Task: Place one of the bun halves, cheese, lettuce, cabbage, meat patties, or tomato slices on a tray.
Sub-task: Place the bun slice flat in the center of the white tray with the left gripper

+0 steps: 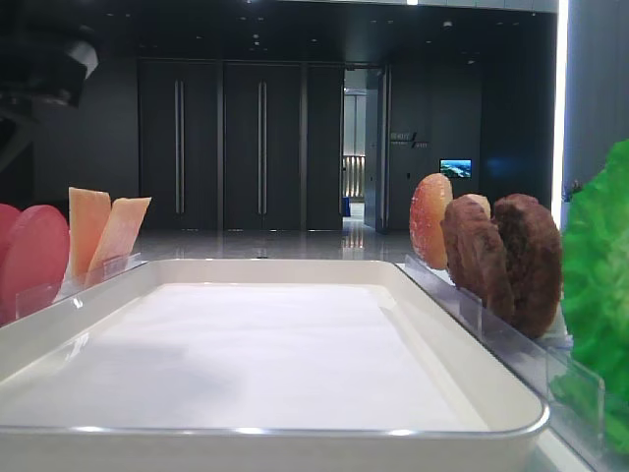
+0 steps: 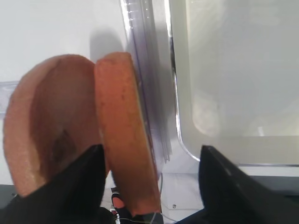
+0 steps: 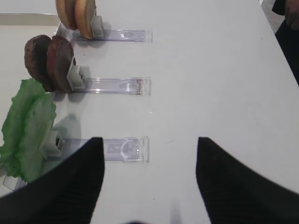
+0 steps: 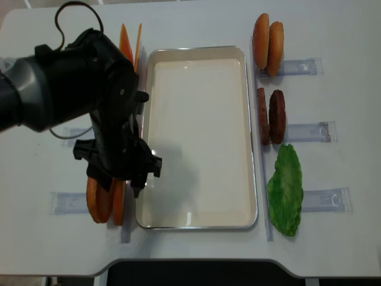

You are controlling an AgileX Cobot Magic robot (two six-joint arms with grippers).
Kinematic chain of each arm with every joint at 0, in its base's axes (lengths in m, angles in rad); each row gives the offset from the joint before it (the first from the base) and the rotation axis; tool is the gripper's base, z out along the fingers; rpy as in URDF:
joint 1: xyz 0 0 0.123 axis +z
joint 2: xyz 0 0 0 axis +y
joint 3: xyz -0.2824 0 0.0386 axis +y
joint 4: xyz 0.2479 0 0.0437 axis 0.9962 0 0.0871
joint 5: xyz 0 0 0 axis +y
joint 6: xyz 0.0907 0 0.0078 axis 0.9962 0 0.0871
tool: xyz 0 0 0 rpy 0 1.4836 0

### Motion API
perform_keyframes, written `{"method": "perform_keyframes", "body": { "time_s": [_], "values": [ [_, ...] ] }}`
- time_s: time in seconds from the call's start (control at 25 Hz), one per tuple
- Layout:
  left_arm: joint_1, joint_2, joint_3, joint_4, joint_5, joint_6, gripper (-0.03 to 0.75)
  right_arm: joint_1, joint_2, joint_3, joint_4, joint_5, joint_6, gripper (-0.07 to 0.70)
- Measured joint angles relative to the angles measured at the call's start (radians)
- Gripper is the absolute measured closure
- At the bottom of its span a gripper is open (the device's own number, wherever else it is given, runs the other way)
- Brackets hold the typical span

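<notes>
White tabletop fills the overhead view, and the tray lies in its middle, with nothing in it. Everything else is placed around this tray.

On the tray's left side, near its close corner, two tomato slices stand upright on edge in a clear holder. The left gripper hangs just above them – its dark fingers are closing, one at each side of the slice nearest the tray, and I cannot tell if they touch it. The big black arm covers most of the table left of the tray. Beyond the arm, by the tray's far left corner, the cheese slices stand upright.

On the tray's right side there are three rows: the bun halves by the far corner, the meat patties beside the middle of the rim, and the lettuce near the close corner – each one standing against a clear holder.

The right gripper is over bare table, right of these holders, with its jaws wide apart and holding nothing.
</notes>
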Motion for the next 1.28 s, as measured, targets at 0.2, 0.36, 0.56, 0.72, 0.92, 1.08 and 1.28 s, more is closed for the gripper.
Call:
{"method": "perform_keyframes", "body": {
  "time_s": [0.2, 0.36, 0.56, 0.72, 0.92, 1.08, 1.28],
  "values": [
    [0.000, 0.000, -0.001, 0.022, 0.016, 0.024, 0.456, 0.000, 0.000, 0.000, 0.000, 0.000, 0.000, 0.216],
    [0.000, 0.000, -0.001, 0.042, 0.022, 0.033, 0.570, 0.000, 0.000, 0.000, 0.000, 0.000, 0.000, 0.216],
    [0.000, 0.000, -0.001, 0.044, 0.024, 0.051, 0.573, 0.000, 0.000, 0.000, 0.000, 0.000, 0.000, 0.216],
    [0.000, 0.000, -0.001, 0.025, 0.024, 0.055, 0.575, 0.000, 0.000, 0.000, 0.000, 0.000, 0.000, 0.216],
    [0.000, -0.009, -0.001, 0.005, 0.026, 0.058, 0.575, 0.000, 0.000, 0.000, 0.000, 0.000, 0.000, 0.216],
    [0.000, -0.038, -0.001, -0.036, 0.032, 0.073, 0.575, 0.000, 0.000, 0.000, 0.000, 0.000, 0.000, 0.216],
    [0.002, -0.076, -0.001, -0.091, 0.039, 0.102, 0.575, 0.000, 0.000, 0.000, 0.000, 0.000, 0.000, 0.216]
  ]
}}
